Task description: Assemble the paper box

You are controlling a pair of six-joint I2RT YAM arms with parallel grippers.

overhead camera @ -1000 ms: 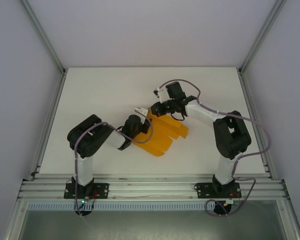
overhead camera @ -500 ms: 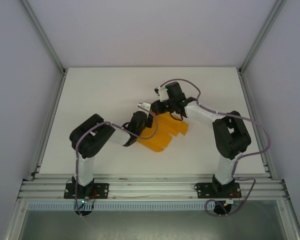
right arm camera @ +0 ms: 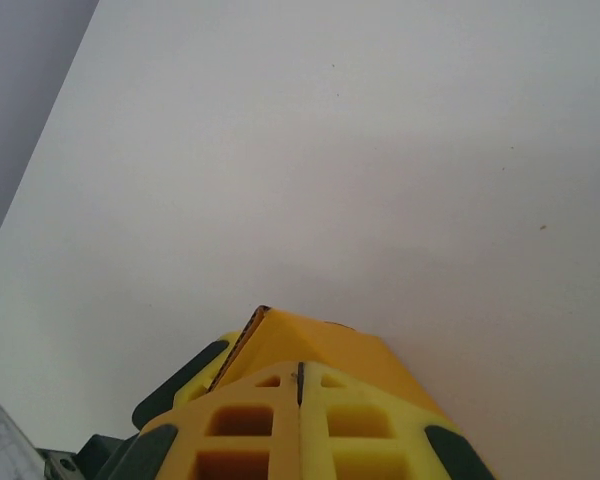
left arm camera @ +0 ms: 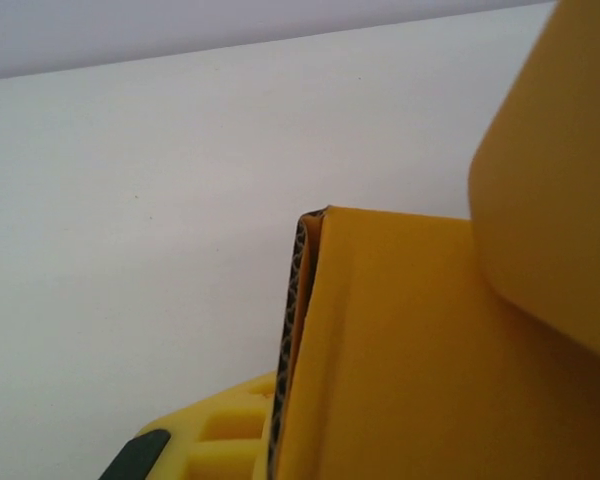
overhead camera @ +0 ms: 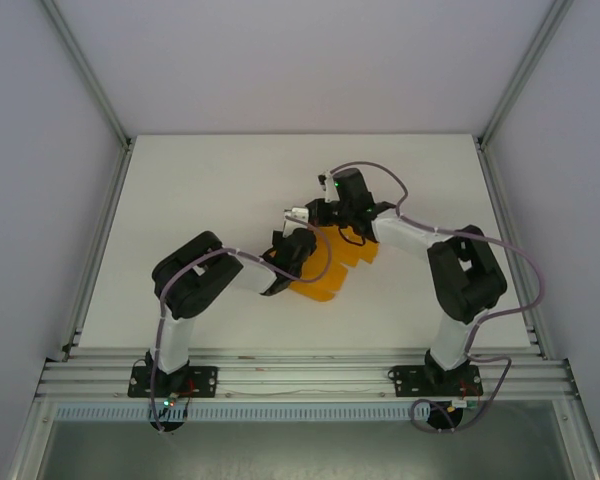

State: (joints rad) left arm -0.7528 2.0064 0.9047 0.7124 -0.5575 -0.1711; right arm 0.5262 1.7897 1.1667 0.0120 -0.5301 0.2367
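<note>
Both arms meet over the middle of the white tabletop [overhead camera: 180,200], and there between them is the orange paper box [overhead camera: 332,272], partly folded, with a stepped edge facing right. The left pincer [overhead camera: 302,240] is clamped on the box's left side. Its wrist view shows one yellow finger [left arm camera: 220,440] on one side of the card and a blurred orange flap on the other, with the card's corrugated edge running up between them. The right pincer [overhead camera: 325,214] is at the box's far edge and closed tight. Its fingers [right arm camera: 260,420] are pressed together, and a folded corner of card pokes out at their tips, apparently nipped.
</note>
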